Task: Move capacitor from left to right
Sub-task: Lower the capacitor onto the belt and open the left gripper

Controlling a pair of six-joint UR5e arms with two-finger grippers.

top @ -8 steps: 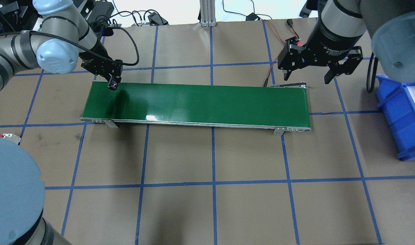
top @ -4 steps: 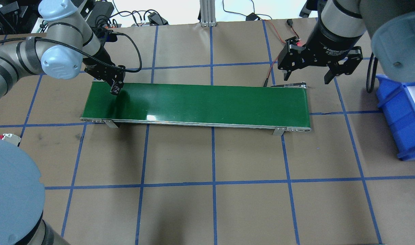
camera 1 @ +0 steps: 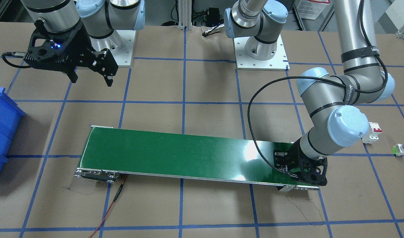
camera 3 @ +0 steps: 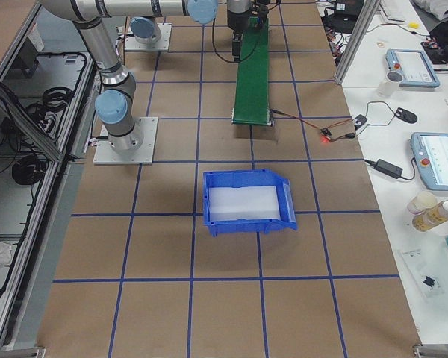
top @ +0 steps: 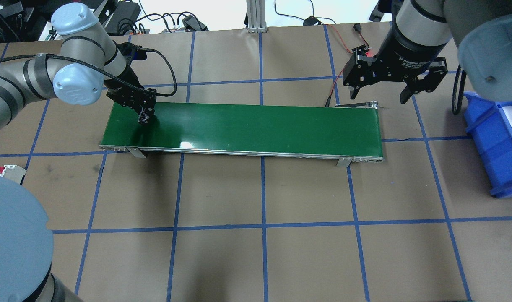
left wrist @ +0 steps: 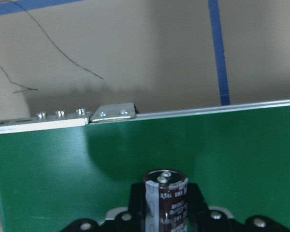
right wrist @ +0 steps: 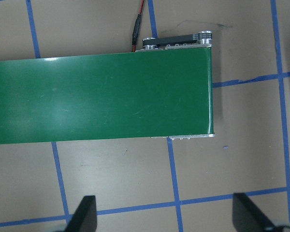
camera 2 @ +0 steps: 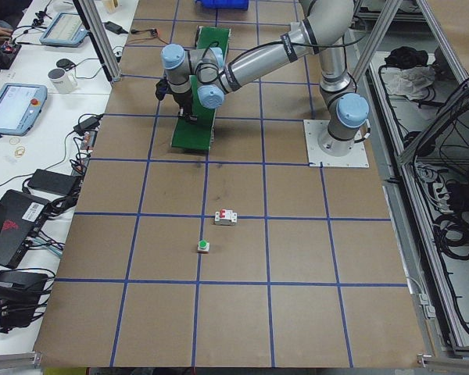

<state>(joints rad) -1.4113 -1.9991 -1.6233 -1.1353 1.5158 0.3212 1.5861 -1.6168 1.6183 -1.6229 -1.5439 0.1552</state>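
L pincer [top: 143,117] grips capacitor [left wrist: 165,200], long axis roughly level at belt's [top: 256,126] L end; R pincer [top: 378,97], spread wide, hangs well apart near R end.

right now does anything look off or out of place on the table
Only the green conveyor: it sits slightly askew to the blue tape grid. The capacitor is held in the left gripper; nothing looks spilled or damaged.

Capacitor [left wrist: 165,202]: dark cylindrical can, silvery end face with two terminals | clamped in left pincer [top: 144,119], terminal end pointing across the belt | low over the green conveyor belt [top: 256,126], robot's-left end; contact with it unclear.
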